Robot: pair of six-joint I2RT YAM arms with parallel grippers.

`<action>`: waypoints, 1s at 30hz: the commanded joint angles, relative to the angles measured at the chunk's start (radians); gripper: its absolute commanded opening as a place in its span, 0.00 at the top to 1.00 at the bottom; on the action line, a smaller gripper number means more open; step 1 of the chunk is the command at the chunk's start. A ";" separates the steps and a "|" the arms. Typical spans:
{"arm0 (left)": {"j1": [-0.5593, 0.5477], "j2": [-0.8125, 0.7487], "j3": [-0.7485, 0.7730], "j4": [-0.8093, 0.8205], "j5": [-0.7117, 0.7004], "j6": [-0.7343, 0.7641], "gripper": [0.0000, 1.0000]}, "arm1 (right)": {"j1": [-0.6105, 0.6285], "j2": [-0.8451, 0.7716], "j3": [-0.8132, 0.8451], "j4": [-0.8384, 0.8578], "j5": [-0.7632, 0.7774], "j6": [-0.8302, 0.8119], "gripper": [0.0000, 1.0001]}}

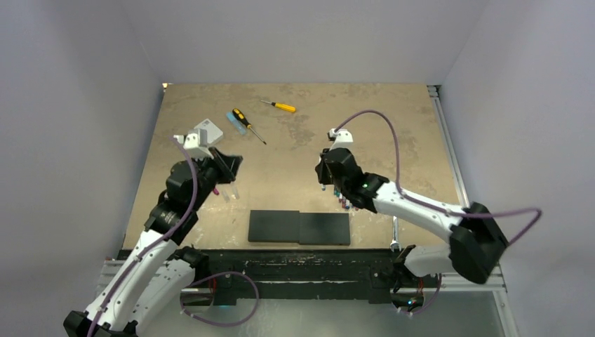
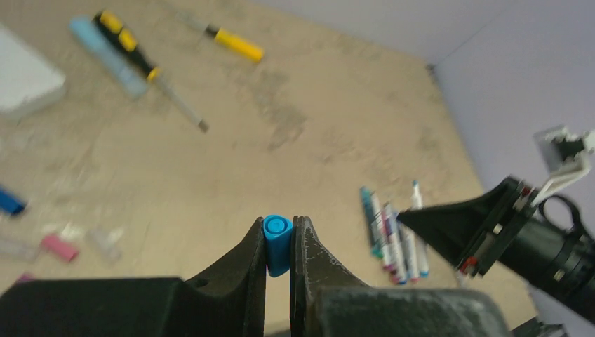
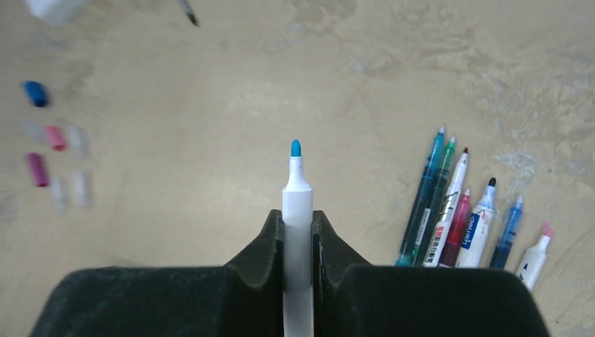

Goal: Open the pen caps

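Pen caps, whereabouts: one light-blue cap [image 2: 278, 242] sits in the left jaws; the others lie loose on the desk [image 1: 295, 161], left of centre.
Near edge: two flat black slabs lie side by side on the desk between the two arms.
Uncapped pens [image 3: 456, 210]: seven lie in a tight row on the right side, tips bare, barrels touching or just beside one another. They are teal, green, white, red and blue.
Loose caps: a blue cap [image 3: 35, 93], a pink cap [image 3: 55, 137] and a magenta cap [image 3: 36, 169] lie near one another on the left side. Some pale pieces next to them are too blurred to name.
Left jaws: clenched on the light-blue cap, whose closed end pokes out past the tips, with no pen in it.
Right jaws: clenched on a white pen [image 3: 297, 232]. Its blue tip is bare and points forward, well apart from the held cap.
Far centre: a black-and-yellow screwdriver [image 1: 247, 125] lies beside a light-blue strip [image 2: 105, 56].
Beyond that: a yellow screwdriver [image 1: 279, 106] lies apart.
Far left: a white box [image 1: 208, 131] is on the desk.
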 commanded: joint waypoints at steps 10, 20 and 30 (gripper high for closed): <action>-0.003 -0.127 -0.195 -0.186 -0.027 -0.148 1.00 | -0.128 0.458 0.163 0.005 0.043 0.055 1.00; -0.003 -0.097 -0.226 -0.148 0.004 -0.183 1.00 | -0.165 0.542 0.173 0.010 0.040 0.059 1.00; -0.003 -0.047 -0.226 -0.104 0.030 -0.195 1.00 | -0.165 0.488 0.124 0.022 0.021 0.053 0.70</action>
